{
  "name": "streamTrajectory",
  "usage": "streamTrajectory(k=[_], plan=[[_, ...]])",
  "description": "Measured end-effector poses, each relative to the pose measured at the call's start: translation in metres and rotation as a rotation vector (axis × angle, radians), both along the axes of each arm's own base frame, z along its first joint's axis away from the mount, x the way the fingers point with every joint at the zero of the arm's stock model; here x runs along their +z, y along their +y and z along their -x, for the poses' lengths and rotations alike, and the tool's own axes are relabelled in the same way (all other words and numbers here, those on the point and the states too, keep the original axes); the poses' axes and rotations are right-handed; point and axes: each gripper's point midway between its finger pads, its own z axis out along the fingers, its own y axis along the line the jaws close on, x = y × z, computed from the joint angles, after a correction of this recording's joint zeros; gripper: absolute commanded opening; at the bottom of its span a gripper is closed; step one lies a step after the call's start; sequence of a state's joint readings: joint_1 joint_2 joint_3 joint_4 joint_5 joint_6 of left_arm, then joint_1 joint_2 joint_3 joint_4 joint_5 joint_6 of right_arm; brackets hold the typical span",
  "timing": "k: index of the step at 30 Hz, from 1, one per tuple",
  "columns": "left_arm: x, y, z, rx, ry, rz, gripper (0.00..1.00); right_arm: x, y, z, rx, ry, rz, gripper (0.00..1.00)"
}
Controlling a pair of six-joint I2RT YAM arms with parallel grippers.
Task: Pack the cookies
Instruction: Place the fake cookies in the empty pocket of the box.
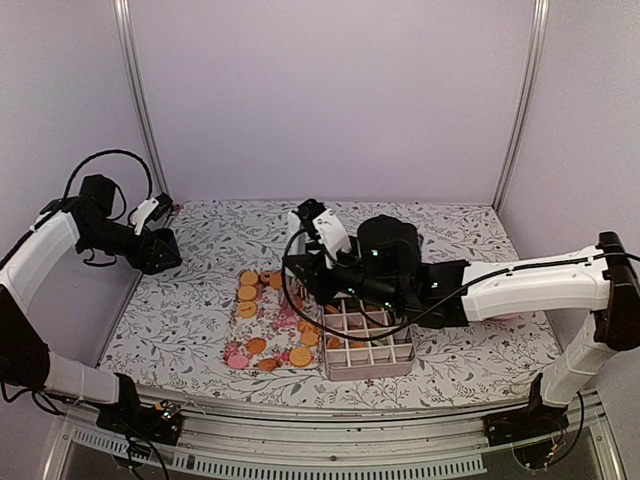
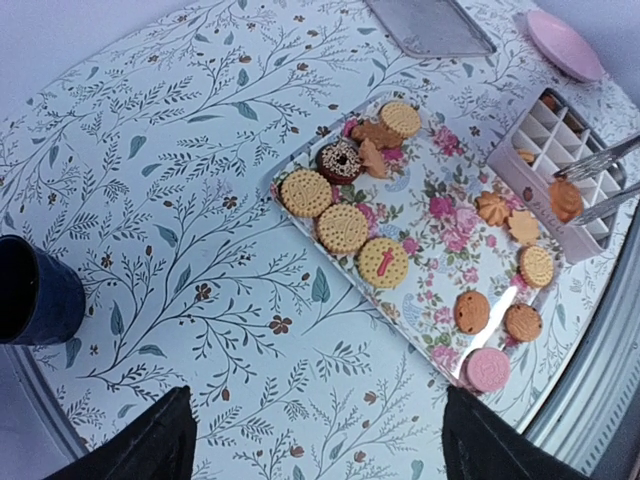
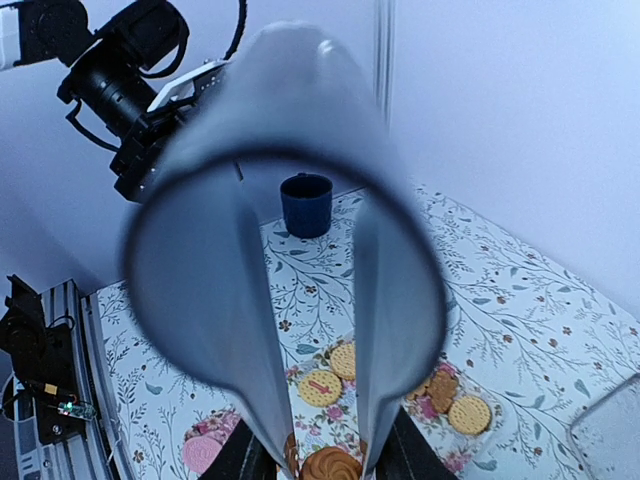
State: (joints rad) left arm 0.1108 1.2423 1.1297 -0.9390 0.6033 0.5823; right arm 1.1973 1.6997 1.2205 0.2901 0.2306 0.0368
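Observation:
The cookies (image 2: 343,228) lie spread on a floral tray (image 2: 440,220), mostly tan, with one pink (image 2: 487,369) at its near corner; the same cookies (image 1: 247,293) show in the top view. My right gripper (image 3: 330,458) is shut on metal tongs (image 3: 262,330). The tong tips (image 2: 590,165) pinch a tan swirl cookie (image 3: 332,468) over the tray, left of the white compartment box (image 2: 530,190). Far off at the table's left, my left gripper (image 2: 315,430) hangs open over bare cloth, holding nothing.
A dark blue cup (image 2: 35,290) stands at the back left beside the left gripper. A pink plate (image 2: 563,42) and a clear lid (image 2: 430,25) lie beyond the box. The box (image 1: 367,350) sits close to the table's near edge.

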Motion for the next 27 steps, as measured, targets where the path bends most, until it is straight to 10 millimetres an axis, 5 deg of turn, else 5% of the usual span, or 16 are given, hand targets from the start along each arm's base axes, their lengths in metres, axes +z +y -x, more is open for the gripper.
streamTrajectory(k=[9, 27], plan=[[0.001, 0.001, -0.006, -0.001, -0.024, -0.005, 0.85, 0.010, -0.103, 0.009, -0.192, 0.056, -0.014, 0.12], [-0.020, 0.000, -0.022, -0.018, 0.013, 0.012, 0.85, -0.017, -0.197, 0.014, -0.427, 0.149, 0.112, 0.13]])
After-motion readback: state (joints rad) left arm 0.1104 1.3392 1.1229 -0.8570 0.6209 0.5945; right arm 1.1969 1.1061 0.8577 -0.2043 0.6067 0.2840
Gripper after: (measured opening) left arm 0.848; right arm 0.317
